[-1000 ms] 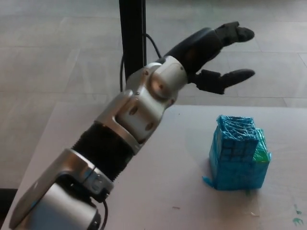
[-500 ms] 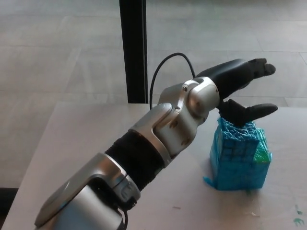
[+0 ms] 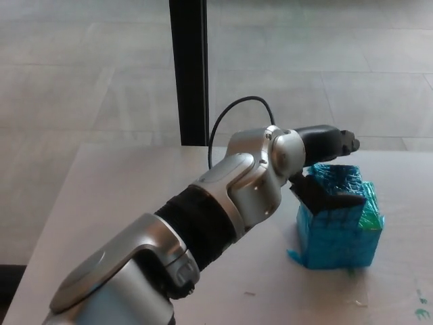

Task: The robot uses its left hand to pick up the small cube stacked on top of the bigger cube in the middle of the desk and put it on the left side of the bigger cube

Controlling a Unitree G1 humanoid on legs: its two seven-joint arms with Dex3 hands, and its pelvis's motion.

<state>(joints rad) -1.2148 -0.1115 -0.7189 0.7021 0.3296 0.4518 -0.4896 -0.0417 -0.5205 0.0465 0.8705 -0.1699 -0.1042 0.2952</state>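
The left hand (image 3: 325, 166) wraps over the small cube (image 3: 336, 181), hiding the cube's near-left face and part of its top; whether the fingers actually press it is unclear. The left arm (image 3: 203, 230) runs off the bottom edge. The surface (image 3: 122, 196) is cut off right and bottom.

Soft, even light fills the scene, bright but without harsh glare. The silver arm (image 3: 237, 193) carries mild pale highlights. Only a faint shadow lies on the tabletop (image 3: 122, 189) beneath it. The picture is slightly grainy and soft, and the floor (image 3: 81, 68) beyond looks washed out.
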